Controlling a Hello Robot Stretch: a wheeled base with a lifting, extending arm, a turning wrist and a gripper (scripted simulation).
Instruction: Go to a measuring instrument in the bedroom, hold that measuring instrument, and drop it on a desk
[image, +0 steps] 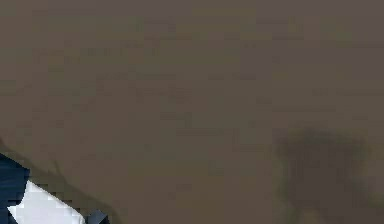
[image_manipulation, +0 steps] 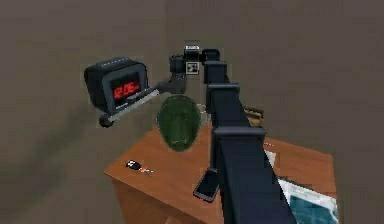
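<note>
My arm covers the middle of the table, and the bottom edge cuts both off. The arm is just to the right of a green rounded thing. One thing on the table is too small to name. A pale blue sheet runs off the bottom edge. The clock has red digits. In the forward view's bottom left corner, a dark blue and white shape is cut off.

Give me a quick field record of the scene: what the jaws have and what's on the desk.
held: alarm clock with red digits, hanging at the jaws, clear of every surface
arm: dark bar reaching out over the desk
desk: wooden top, below the clock
on desk: phone, small dark item, blue-white paper
near desk's far edge: green rounded thing
stage: clock held, not yet dropped
</note>
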